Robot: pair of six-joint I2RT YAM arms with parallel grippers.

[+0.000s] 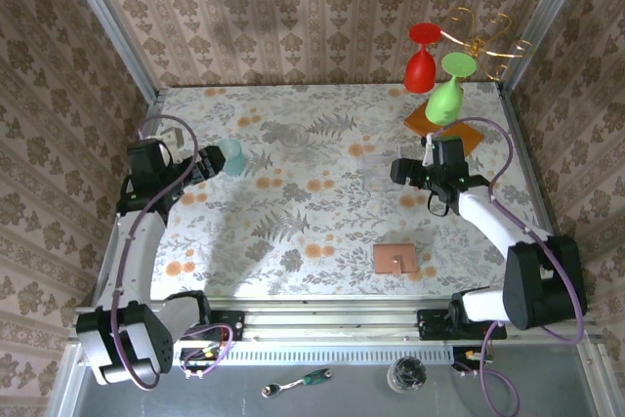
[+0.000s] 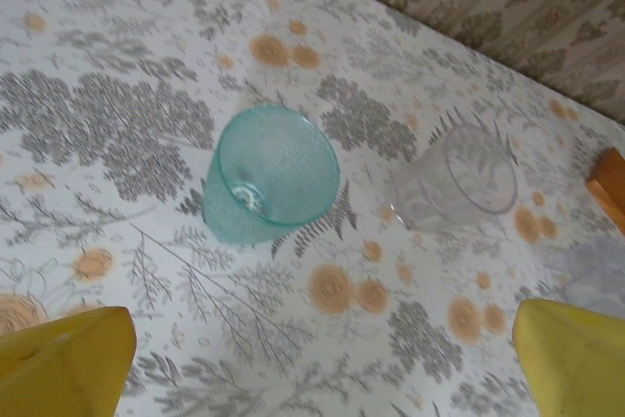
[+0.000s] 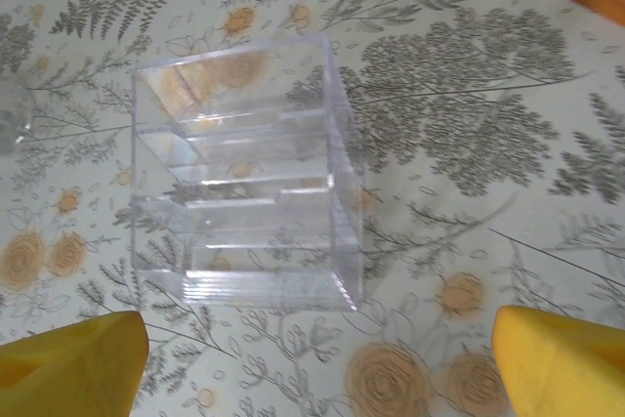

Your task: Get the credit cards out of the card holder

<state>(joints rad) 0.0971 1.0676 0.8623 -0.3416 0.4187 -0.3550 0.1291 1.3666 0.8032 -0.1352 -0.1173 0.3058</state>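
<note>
Yellow fingertips (image 3: 73,363) of the right gripper (image 3: 317,368) spread wide, empty, over a clear organizer (image 3: 244,173); left gripper (image 2: 322,358) likewise spread by a teal cup (image 2: 269,178); tan card holder (image 1: 395,259) lies lower centre-right in the top view, long axis left-right, straight below the right gripper, nearer that arm

Grey ferns and orange blossoms pattern the white table (image 1: 293,124).
Tan-brown card holder (image 1: 395,259); translucent teal cup (image 2: 269,178); red goblet (image 1: 421,61), green goblet (image 1: 447,93).

Floral table (image 1: 293,114): card holder (image 1: 395,259) (tan), teal cup (image 1: 232,156), clear box (image 3: 249,173).
</note>
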